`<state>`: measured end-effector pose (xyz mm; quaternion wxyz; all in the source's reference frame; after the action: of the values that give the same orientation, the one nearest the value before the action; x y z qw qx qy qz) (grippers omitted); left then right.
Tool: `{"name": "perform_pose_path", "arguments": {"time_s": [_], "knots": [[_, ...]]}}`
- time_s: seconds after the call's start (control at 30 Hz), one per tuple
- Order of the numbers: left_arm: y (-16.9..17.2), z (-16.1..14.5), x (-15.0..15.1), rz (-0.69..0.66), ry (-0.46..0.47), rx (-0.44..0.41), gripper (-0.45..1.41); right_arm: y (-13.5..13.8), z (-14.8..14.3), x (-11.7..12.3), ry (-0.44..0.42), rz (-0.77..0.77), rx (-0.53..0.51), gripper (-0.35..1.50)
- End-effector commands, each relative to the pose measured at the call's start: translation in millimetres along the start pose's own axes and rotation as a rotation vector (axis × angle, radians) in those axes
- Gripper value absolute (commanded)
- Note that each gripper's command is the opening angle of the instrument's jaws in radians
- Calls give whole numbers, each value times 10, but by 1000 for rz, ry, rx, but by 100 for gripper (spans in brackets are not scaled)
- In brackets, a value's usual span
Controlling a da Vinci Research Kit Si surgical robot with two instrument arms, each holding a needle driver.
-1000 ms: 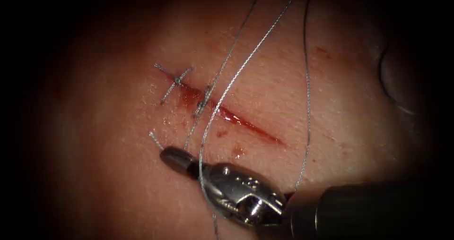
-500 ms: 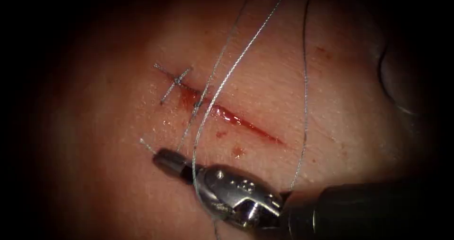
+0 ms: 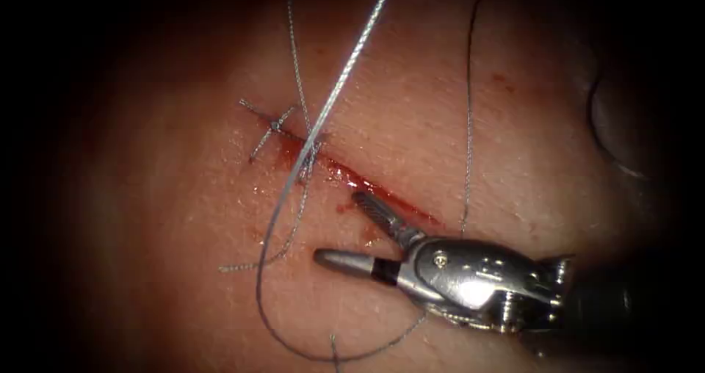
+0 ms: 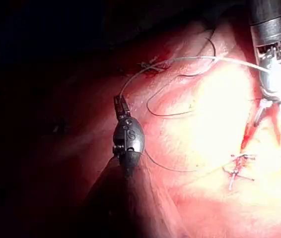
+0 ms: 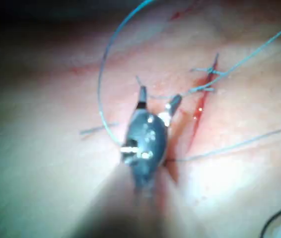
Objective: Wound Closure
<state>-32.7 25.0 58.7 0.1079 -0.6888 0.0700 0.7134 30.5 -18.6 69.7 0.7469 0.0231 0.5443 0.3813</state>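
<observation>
- since a second before, the right tool point(image 3: 352, 226) had let go of the short thread end point(image 3: 246, 264) it was gripping and had shifted right, toward the cut point(image 3: 367, 186); that free end lay loose on the tissue point(image 3: 514, 145), left of the cut.
- the right tool's jaws stood wide apart and held nothing; one jaw lay along the cut's near lip, the other pointed left over bare tissue.
- the thread point(image 3: 345, 75) ran from the second stitch point(image 3: 310, 156) up toward the top edge of the tissue, and a slack loop of it curved round below the right tool.
- an earlier knotted stitch point(image 3: 273, 125) sat at the cut's left end, with red fluid point(image 3: 345, 175) along the cut.
- in the left wrist view the left tool point(image 4: 119, 103) had its jaws closed on the thread, well away from the cut.
- i could not make out the needle.
</observation>
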Motion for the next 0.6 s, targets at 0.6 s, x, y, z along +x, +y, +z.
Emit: {"name": "perform_pose_path", "arguments": {"time_s": [0.6], "knots": [[49,-24,100,-17,78,-33,-45,42,115,0,-2,14,-53,143]]}}
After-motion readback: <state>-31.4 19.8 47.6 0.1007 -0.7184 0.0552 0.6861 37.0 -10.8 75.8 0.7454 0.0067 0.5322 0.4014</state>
